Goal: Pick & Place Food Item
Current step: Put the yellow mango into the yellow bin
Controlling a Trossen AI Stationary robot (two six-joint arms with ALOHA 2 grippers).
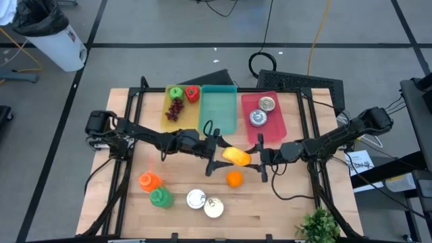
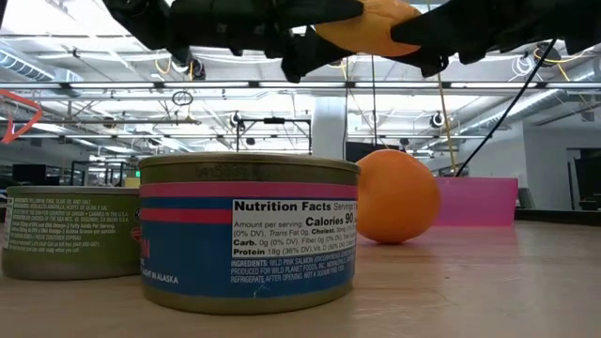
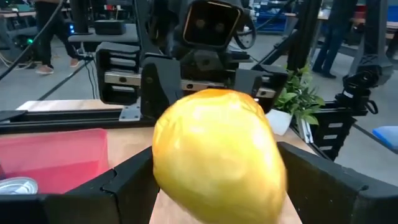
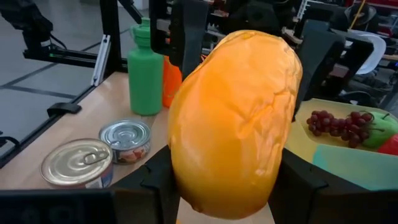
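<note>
My left gripper (image 1: 217, 154) and right gripper (image 1: 255, 159) both clamp mango (image 1: 236, 156) mid-table, airborne — handover underway; placing in yellow tray (image 1: 168, 115) pending, I judge.

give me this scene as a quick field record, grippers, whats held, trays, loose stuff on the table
held item: mango, lifted above the table
left gripper: around one end of the mango
right gripper: shut on the other end
yellow tray: grapes, green and red produce
green tray: nothing in it
pink tray: two cans
loose on table: orange, two cans, orange bottle, green bottle
</note>
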